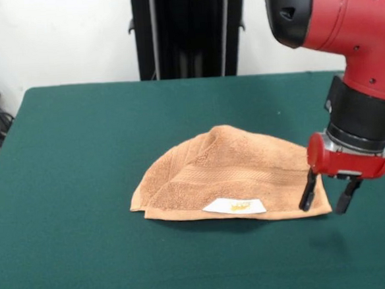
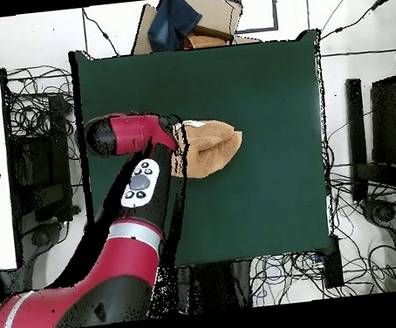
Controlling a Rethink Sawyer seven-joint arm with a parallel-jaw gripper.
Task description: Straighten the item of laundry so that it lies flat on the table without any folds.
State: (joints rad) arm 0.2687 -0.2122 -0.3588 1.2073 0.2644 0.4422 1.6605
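Note:
The orange-tan towel lies folded over on the dark green table, a rounded heap with a band stripe across it and a white label with a yellow mark at its front edge. My gripper hangs open at the towel's right front corner, one finger over the corner and the other just past it over bare felt. It holds nothing. In the overhead view the towel shows to the right of the arm's red wrist, which hides the gripper.
The robot's black pedestal stands at the table's far side. In the overhead view a cardboard box with blue cloth sits beyond the table's top edge, and cables and equipment lie on the floor on both sides.

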